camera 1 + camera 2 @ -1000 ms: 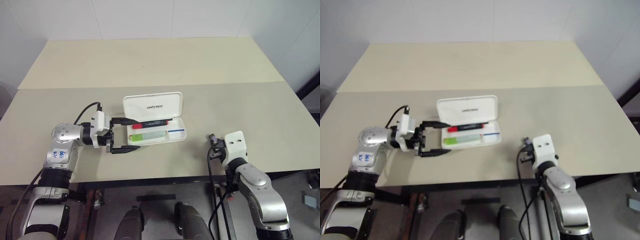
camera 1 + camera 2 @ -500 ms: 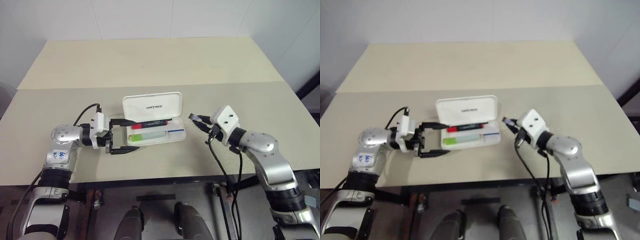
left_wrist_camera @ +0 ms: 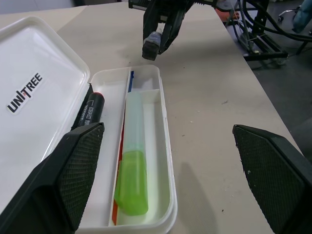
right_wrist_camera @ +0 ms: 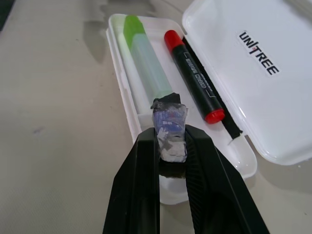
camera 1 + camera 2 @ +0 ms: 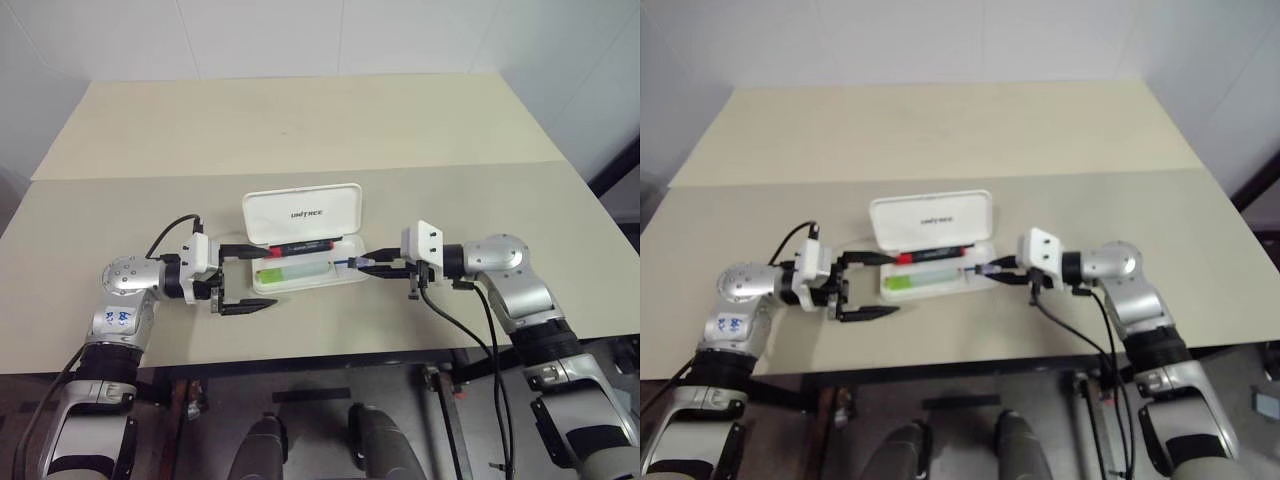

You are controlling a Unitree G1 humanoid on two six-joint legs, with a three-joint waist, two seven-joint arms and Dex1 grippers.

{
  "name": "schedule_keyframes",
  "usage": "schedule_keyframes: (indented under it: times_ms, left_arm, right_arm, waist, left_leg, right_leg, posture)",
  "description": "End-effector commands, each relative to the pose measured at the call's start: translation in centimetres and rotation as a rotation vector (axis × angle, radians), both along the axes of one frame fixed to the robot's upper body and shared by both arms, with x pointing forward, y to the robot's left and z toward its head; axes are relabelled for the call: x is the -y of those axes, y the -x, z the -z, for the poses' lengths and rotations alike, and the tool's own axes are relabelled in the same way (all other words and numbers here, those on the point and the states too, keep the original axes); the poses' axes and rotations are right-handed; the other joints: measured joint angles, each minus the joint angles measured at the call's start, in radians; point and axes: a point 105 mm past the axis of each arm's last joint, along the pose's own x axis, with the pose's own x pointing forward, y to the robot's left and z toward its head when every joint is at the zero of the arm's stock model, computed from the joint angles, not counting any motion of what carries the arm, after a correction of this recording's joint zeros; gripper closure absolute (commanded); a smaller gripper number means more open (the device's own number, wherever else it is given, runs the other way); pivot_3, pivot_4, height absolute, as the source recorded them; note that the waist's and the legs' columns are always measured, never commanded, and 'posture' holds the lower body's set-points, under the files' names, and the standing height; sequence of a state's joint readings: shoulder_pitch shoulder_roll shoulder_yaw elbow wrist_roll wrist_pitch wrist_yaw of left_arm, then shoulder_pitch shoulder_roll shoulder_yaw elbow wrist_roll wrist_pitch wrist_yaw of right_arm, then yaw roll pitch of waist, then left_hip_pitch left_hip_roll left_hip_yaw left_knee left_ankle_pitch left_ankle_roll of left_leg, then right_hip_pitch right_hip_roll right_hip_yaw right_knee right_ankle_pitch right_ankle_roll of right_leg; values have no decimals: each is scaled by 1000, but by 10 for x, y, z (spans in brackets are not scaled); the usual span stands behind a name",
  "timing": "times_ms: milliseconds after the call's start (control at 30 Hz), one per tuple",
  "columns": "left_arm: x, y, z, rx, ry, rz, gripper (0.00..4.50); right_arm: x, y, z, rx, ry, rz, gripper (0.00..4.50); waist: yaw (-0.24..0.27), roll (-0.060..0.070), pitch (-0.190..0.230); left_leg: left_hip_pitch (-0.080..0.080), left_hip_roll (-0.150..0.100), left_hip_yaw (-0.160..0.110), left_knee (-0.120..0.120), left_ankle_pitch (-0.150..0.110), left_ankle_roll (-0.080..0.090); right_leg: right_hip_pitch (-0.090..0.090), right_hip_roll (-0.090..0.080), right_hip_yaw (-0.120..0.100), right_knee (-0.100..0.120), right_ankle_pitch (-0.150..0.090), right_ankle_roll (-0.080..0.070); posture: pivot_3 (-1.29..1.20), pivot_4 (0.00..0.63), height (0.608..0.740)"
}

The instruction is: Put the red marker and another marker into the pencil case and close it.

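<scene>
The white pencil case (image 5: pixel 305 212) lies open mid-table, lid tilted back with the UNITREE lettering showing. In its tray lie the red marker (image 5: pixel 298 247) along the hinge side and the green highlighter (image 5: pixel 295 271) in front of it. My left gripper (image 5: pixel 266 275) is open and level, its fingers straddling the case's left end. My right gripper (image 5: pixel 365 262) points left at the case's right end, just above the tray rim, and is shut on a small dark grey block (image 4: pixel 168 127).
The beige table (image 5: pixel 300 130) stretches far behind the case, with a seam (image 5: pixel 500 165) across it. Its front edge (image 5: pixel 330 355) runs close below both arms. Black cables (image 5: pixel 450 320) hang from the right wrist over that edge.
My right arm has risen from the front edge, swung left and turned, bringing its shut gripper to the case's right end. The left gripper and the case have stayed put.
</scene>
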State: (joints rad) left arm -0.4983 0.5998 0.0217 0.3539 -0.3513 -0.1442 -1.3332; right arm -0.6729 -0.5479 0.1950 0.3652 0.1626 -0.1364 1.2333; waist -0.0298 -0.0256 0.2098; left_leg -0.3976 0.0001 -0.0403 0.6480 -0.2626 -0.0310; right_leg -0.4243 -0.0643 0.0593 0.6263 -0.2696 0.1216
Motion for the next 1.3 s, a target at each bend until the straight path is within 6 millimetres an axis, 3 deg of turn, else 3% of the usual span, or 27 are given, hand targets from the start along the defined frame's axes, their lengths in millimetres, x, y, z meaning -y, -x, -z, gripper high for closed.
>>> schedule_keyframes:
  times_ms: [33, 367, 633, 767, 1000, 1133, 1233, 1267, 1300]
  left_arm:
    - [-1, 3, -10, 51, 3, -3, 0]
    - [-2, 4, -12, 63, 8, -18, 0]
    - [-1, 5, -13, 68, 10, -22, 0]
    - [0, 5, -14, 68, 19, -24, 0]
    - [0, 1, -19, 65, 36, -31, 0]
    - [-2, 0, -23, 65, 50, -31, 0]
    - [-4, 0, -27, 64, 70, -35, 941]
    - [-9, 0, -28, 59, 76, -50, 1046]
    - [-13, 0, -29, 55, 80, -60, 1501]
  right_arm:
    - [-8, -2, -4, 40, 10, -46, 4131]
    - [-13, -14, 6, 35, 43, -43, 4131]
    - [-17, -17, -2, 103, 39, -61, 1301]
    - [-22, -15, -19, 163, -4, -86, 35]
    - [-18, 13, -52, 185, -121, -116, 35]
    - [-6, 27, -52, 179, -124, -75, 35]
    - [6, 31, -48, 172, -116, -18, 0]
    - [14, 31, -45, 170, -117, 25, 0]
    - [19, 32, -43, 169, -117, 55, 0]
  waist:
    - [0, 0, 0]
    - [0, 0, 0]
    - [-1, 0, 0]
    - [-2, 0, 0]
    - [3, 0, 0]
    - [6, 0, 0]
    - [4, 0, 0]
    - [1, 0, 0]
    - [2, 0, 0]
  left_leg:
    - [0, 0, 0, 0, 0, 0]
    - [0, 0, 0, 0, 0, -1]
    - [0, 0, 1, 0, 0, -1]
    - [0, 0, 1, 0, 0, -1]
    - [0, 0, 0, -1, 0, -2]
    - [-2, -1, -1, 0, 0, -2]
    - [-2, -2, 0, 0, 0, -2]
    - [-2, -2, 0, 0, 0, -2]
    - [-1, -2, 1, 0, 0, -2]
  right_leg:
    - [0, 0, 0, 0, 0, 0]
    - [0, -1, 0, 0, 0, 0]
    - [0, -1, 0, 0, 0, 0]
    - [0, -1, 0, 0, 0, 0]
    - [-1, -1, -1, 0, 0, 0]
    - [-1, -3, -2, -1, 0, 0]
    - [-1, -4, -2, -1, 0, 0]
    - [-1, -4, -2, -1, 0, 0]
    - [-1, -4, -2, 0, 0, 0]
  posture:
    - [0, 150, 740]
    - [0, 150, 740]
    - [0, 150, 740]
    - [0, 150, 740]
    - [0, 150, 740]
    - [0, 150, 740]
    - [0, 150, 740]
    - [0, 150, 740]
    - [0, 150, 740]
